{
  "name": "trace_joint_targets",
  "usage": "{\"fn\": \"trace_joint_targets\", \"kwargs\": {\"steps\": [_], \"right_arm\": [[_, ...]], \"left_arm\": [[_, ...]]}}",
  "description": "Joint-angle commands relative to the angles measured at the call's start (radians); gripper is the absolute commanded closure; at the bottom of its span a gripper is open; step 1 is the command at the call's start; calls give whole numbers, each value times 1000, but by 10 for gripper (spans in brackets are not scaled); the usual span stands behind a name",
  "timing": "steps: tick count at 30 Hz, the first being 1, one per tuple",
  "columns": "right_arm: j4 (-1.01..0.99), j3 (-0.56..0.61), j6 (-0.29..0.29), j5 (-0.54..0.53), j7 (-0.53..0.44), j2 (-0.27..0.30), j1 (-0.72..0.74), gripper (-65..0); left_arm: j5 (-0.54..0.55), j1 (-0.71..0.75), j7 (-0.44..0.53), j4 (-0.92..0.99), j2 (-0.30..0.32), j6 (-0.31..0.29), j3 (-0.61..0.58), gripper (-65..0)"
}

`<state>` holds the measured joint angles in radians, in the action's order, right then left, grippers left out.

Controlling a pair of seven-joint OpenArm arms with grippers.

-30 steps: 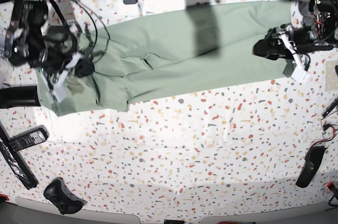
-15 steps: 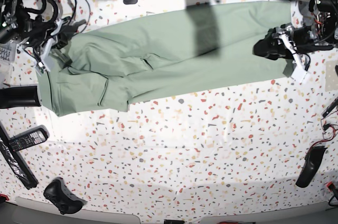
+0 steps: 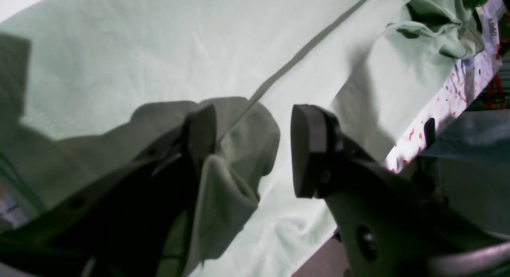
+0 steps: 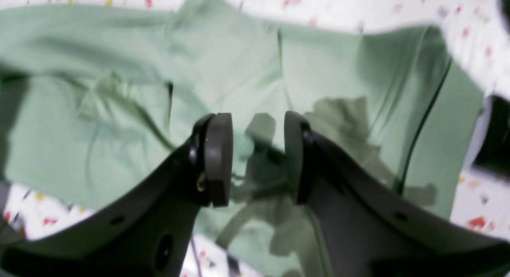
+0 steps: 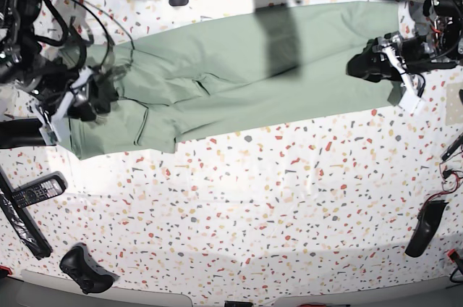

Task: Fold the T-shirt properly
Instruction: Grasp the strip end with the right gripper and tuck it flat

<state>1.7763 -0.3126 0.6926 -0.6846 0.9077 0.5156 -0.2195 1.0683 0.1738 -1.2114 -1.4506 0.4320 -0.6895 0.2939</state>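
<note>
Terrazzo-pattern white table (image 5: 289,198) with red, grey and tan flecks carries the large pale sage-green cloth T-shirt (image 5: 239,68), spread as a long band across the far half of the table, from the left edge of the base view to the right.

Left gripper (image 3: 253,149): at the shirt's end on the base view's right (image 5: 394,68). Wrist view shows its two dark fingers (image 3: 308,149) standing well apart. A fold of green cloth lies against and drapes over one finger; the other finger does not touch it. Nothing is pinched between the two.

Right gripper (image 4: 258,157): over the shirt's rumpled end on the base view's left (image 5: 61,108). Fingers (image 4: 217,157) parted with a moderate gap, green cloth visible through the gap below, none caught between them. Frame is blurred.

Shirt near the right gripper is creased, with a seam and a short dark slit showing.

Other items on the table's near-left edge: black remote control (image 5: 32,191), black game controller (image 5: 83,267). Black oblong object (image 5: 425,227) at right edge.
</note>
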Motion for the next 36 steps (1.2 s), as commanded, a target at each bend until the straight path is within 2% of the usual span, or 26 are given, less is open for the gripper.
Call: {"fn": "trace_joint_targets", "kwargs": {"steps": [1, 6, 11, 12, 16, 19, 22, 27, 32, 36], "right_arm": [[18, 14, 6, 13, -21, 4, 19, -215], [18, 199, 6, 198, -40, -26, 46, -215], [18, 381, -1, 452, -57, -25, 74, -215], [18, 407, -28, 504, -64, -25, 80, -215], [18, 488, -71, 652, -114, -25, 84, -214], [18, 537, -156, 732, -124, -25, 84, -214], [18, 568, -198, 817, -157, -25, 84, -214], [18, 576, -241, 870, -206, -25, 84, -214], [22, 576, -209, 848, -256, -23, 84, -214], [60, 576, -206, 834, -269, -23, 84, -214]], "left_arm": [[21, -10, 12, -18, 14, -9, 6, -279], [21, -10, 12, -18, 14, -9, 6, -279], [21, -10, 12, -18, 14, -9, 6, -279], [21, -10, 12, -18, 14, -9, 6, -279], [21, -10, 12, -18, 14, -9, 6, -279], [21, -10, 12, -18, 14, -9, 6, -279], [21, -10, 12, -18, 14, -9, 6, -279], [21, -10, 12, -18, 14, -9, 6, -279], [21, -11, 12, -18, 14, -9, 6, -279], [21, -11, 14, -18, 14, -9, 6, -279]]}}
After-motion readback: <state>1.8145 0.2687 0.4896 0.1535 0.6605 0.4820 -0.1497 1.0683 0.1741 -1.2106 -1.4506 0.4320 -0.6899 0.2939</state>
